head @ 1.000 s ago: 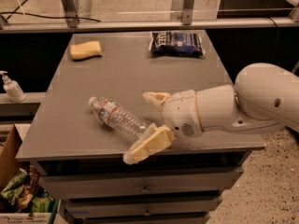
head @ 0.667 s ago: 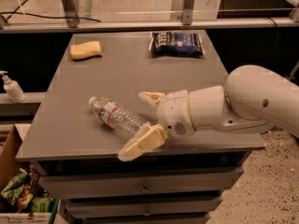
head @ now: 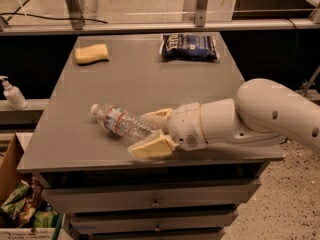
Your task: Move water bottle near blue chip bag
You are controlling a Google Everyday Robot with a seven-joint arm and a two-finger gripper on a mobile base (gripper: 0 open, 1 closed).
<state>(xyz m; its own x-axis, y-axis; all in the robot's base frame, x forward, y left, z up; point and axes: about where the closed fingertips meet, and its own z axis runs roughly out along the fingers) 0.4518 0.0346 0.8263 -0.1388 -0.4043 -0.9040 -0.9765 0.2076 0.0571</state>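
Observation:
The water bottle (head: 120, 122), clear ribbed plastic with a white cap and a red-banded label, lies on its side near the front of the grey table (head: 140, 79), cap pointing back left. My gripper (head: 146, 132) is closing, with one cream finger (head: 156, 117) behind the bottle's base and the other (head: 150, 147) in front of it, so the base lies between them. The blue chip bag (head: 190, 46), dark blue with white lettering, lies flat at the table's back right, far from the bottle.
A yellow sponge (head: 92, 53) lies at the table's back left. A small white pump bottle (head: 12, 93) stands on a ledge to the left. A box of snack bags (head: 25, 204) sits on the floor at lower left. Drawers run below the table front.
My gripper has moved left along the table front, so its closing fingers now straddle the bottle's base. The bottle has shifted slightly left; the bag and sponge have not moved.

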